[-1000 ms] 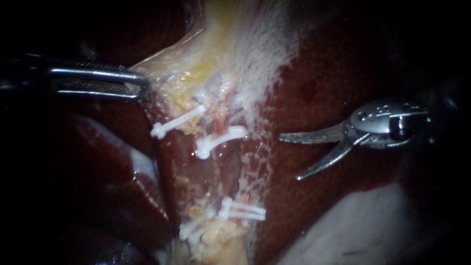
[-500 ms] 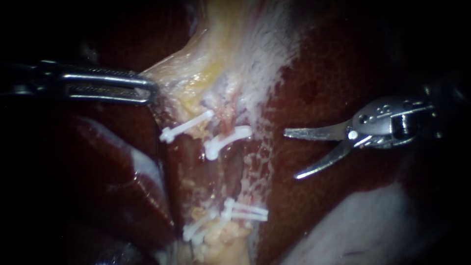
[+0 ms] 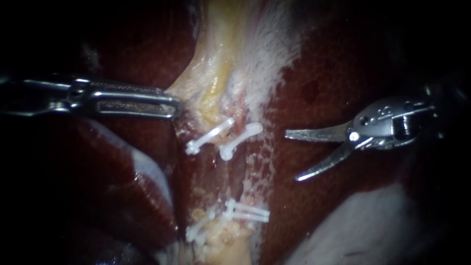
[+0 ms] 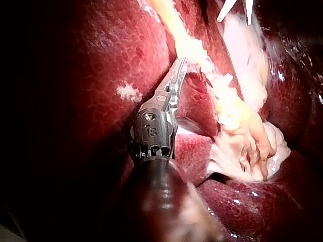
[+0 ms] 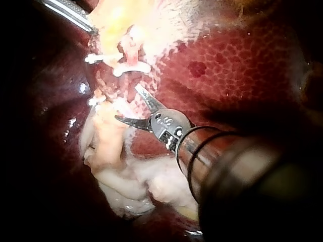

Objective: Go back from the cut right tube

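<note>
Through the endoscope, the left instrument (image 3: 164, 103) reaches in flat from the left, its jaws pressed together on the edge of a pale yellow band of tissue (image 3: 216, 73). Just below that grip sit two white clips (image 3: 208, 136), side by side. The cut right tube (image 3: 237, 115) ends in a short pinkish stump right above the right-hand one. More clips (image 3: 245, 211) lie lower down, with a bare gap between the two sets. The right instrument (image 3: 292, 156) hangs over the dark red liver (image 3: 333, 73), clear to the right of the tube, its two blades spread apart and holding nothing.

From the left arm's camera, the left instrument (image 4: 177, 70) has its jaws closed on the yellow band (image 4: 202, 50).

From the right arm's camera, the right instrument (image 5: 127, 103) has open blades pointing towards the clips (image 5: 132, 68) but stopping short of them. The tube's stump (image 5: 132, 50) stands just beyond, and the left instrument (image 5: 68, 12) shows farther off.
</note>
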Controlling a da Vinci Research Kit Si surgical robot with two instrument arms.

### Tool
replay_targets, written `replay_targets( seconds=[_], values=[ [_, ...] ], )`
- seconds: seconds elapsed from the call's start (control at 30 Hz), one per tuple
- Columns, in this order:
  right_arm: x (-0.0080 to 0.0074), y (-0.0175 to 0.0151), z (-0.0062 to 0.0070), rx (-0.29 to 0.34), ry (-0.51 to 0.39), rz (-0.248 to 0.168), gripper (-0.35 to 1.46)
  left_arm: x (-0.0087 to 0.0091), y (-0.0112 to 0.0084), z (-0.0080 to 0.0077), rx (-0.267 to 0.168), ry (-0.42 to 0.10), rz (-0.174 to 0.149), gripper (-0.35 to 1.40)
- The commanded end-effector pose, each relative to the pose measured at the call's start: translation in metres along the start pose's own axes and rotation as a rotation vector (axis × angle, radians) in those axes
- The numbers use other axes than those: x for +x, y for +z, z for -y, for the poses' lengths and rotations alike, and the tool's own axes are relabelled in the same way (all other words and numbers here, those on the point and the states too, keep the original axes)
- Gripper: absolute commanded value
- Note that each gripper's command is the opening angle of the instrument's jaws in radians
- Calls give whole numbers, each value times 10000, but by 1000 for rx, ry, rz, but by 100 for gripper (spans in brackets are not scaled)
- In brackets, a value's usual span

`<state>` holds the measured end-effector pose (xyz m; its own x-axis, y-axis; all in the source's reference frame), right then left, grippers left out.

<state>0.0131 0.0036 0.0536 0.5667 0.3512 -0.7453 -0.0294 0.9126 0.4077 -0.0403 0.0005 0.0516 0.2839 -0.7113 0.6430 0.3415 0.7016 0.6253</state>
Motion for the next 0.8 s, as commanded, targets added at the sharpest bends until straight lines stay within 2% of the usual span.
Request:
replay_targets(
  seconds=[0.03,0.8],
  values=[
    [0,0,0,-1,0,3,143,0,0,0,2,0,0,-35],
    [-1,-1,0,-3,-5,6,143,4,6,3,9,-2,-7,-35]
  ],
)
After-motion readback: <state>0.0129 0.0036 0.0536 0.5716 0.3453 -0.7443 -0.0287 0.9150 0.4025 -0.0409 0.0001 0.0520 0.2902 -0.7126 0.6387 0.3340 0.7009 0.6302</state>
